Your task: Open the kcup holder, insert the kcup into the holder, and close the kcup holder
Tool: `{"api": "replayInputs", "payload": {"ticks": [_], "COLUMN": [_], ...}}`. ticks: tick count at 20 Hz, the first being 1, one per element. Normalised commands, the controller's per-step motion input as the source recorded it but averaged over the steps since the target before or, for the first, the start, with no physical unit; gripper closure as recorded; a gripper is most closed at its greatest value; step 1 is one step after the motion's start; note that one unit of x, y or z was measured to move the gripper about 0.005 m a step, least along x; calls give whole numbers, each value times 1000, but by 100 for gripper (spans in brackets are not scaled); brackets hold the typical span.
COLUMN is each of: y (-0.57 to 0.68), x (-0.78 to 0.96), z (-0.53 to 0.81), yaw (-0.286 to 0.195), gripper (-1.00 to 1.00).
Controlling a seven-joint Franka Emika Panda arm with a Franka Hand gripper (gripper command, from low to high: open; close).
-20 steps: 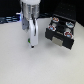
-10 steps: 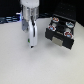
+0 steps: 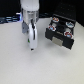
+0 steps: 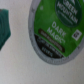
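Observation:
The kcup (image 4: pixel 56 25) fills much of the wrist view, seen very close from above, its bright green lid printed with white text and its rim pale. In the exterior view I cannot make it out; the arm hides that spot. My gripper (image 3: pixel 31 48) points straight down just above the white table, to the exterior view's left of the kcup holder (image 3: pixel 63 42). The holder is a black box with grey marks on its front. Its drawer looks shut, with pods showing from above. My fingers do not show in the wrist view.
Several pods (image 3: pixel 67 34) with red, dark and white lids lie in the holder's top. A dark green shape (image 4: pixel 4 27) sits beside the kcup in the wrist view. Dark clutter (image 3: pixel 10 20) lines the table's far edge.
The gripper has come down a little toward the table. The holder has not moved.

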Motion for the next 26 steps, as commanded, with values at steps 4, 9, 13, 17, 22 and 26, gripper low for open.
{"api": "replayInputs", "payload": {"ticks": [4, 9, 13, 17, 22, 26], "y": [-4, 0, 0, 6, 308, 436], "x": [-169, -61, -52, -15, 23, 31], "z": [-52, 0, 0, 1, 694, 844], "yaw": [-7, 0, 0, -13, -4, 14], "gripper": [100, 100, 100, -100, 100, 100]}}
